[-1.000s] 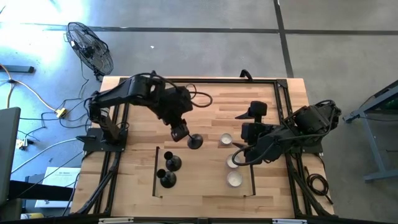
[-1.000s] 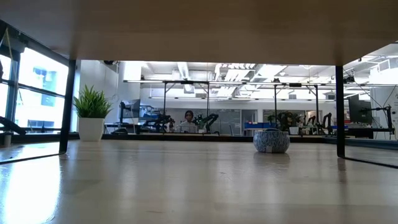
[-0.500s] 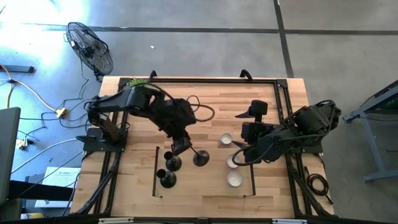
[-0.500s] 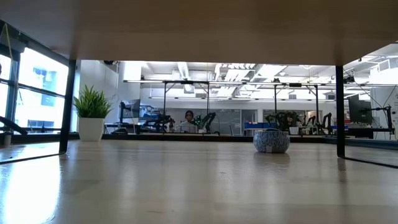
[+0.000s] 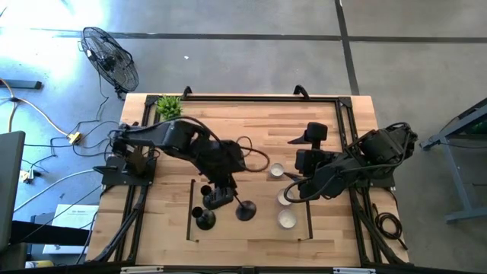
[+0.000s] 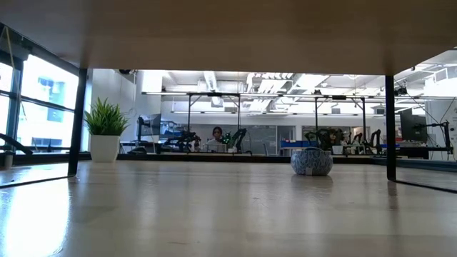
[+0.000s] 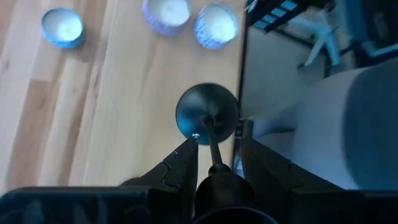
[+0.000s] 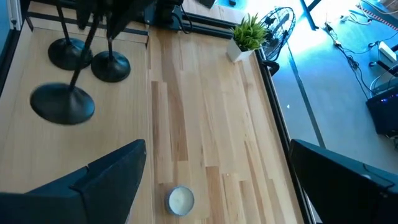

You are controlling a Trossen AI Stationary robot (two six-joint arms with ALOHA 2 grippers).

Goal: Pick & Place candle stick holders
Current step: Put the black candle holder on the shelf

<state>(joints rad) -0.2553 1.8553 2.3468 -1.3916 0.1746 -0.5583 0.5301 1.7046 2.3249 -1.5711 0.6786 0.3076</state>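
Note:
My left gripper (image 5: 222,196) is shut on a black candle stick holder, whose round base (image 5: 245,211) shows toward the table's near edge, in the middle. Two more black holders stand on their bases just left of it: one (image 5: 204,221) in plain view, the other (image 5: 208,201) half hidden under my left gripper. All three also show in the right wrist view (image 8: 62,102), (image 8: 111,67), (image 8: 67,53). My right gripper (image 5: 293,190) is open and empty at the right, beside the tea lights. My left gripper pinches the holder's thin stem (image 7: 212,149) between its two fingers, near the cup end. The fingers (image 7: 186,163) come from above, slanting down, and lie across the stem. The holder is tilted, its base (image 7: 207,114) lowest and farthest from the gripper. Whether the base touches the table I cannot tell.
Three tea lights (image 5: 275,170), (image 5: 284,198), (image 5: 287,219) lie right of centre by my right gripper. A small green potted plant (image 5: 169,106) stands at the far left corner. Black frame rails (image 5: 190,209), (image 5: 309,221) cross the wood. A fan (image 5: 110,57) stands off the table.
My left gripper has carried the tilted holder from the table's middle toward the near edge, and is still moving, close to the two standing holders. The arm's move has uncovered the potted plant at the far left. My right arm has kept still.

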